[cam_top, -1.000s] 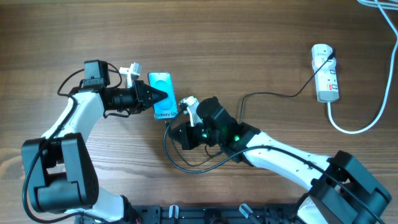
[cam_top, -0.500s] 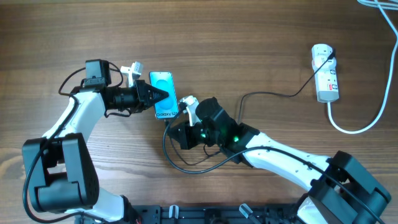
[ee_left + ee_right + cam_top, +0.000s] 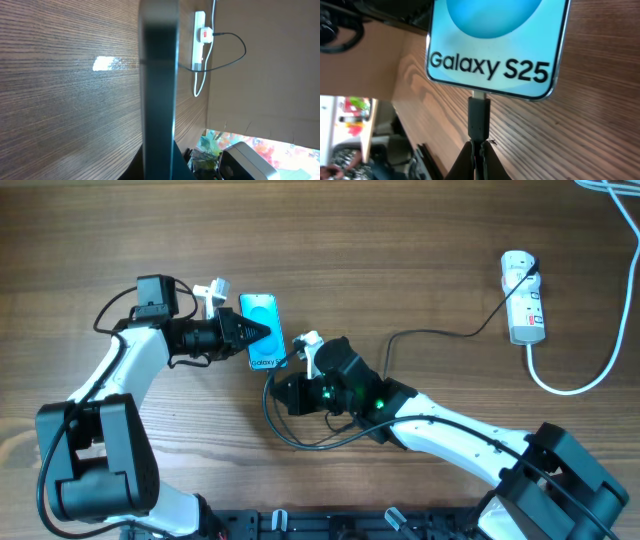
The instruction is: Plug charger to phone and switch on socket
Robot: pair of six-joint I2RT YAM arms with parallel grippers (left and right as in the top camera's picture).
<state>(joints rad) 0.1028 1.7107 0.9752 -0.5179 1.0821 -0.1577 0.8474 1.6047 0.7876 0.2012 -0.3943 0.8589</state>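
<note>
Wood-grain counter (image 3: pixel 400 240) fills the overhead view. The phone (image 3: pixel 264 320) lies screen-up toward 10 o'clock from the middle, with the left tool (image 3: pixel 262 333) clamped shut on its 9 o'clock edge. The right tool (image 3: pixel 277 383) is pinched shut on the tip of the charger (image 3: pixel 440 333). Over the last second it has crept up from 5 o'clock, so the gap below the phone's lower end has closed. The phone itself has barely shifted. That suggests the plug-in is under way or just made. The charger cable loops under the right arm, then runs toward 2 o'clock to the socket (image 3: pixel 523 298), where its black plug already sits. A white cord (image 3: pixel 590 380) curls away from the socket at 5 o'clock. The switch step looks still to do.

From the left wrist, the phone is a dark edge-on strip up the middle of the frame. The socket shows at 1 o'clock with a red spot on it, but whether it is switched on cannot be told. The wood is glossy, with a bright glare patch. A tan panel (image 3: pixel 265 75) stands beyond the counter's edge, with blurred colourful clutter (image 3: pixel 270 150) at 5 o'clock.

From the right wrist, the charger's tip meets the middle of the phone's lower edge, under its white lettered band. How deep it sits cannot be told. At 8 o'clock the room is a blur.
</note>
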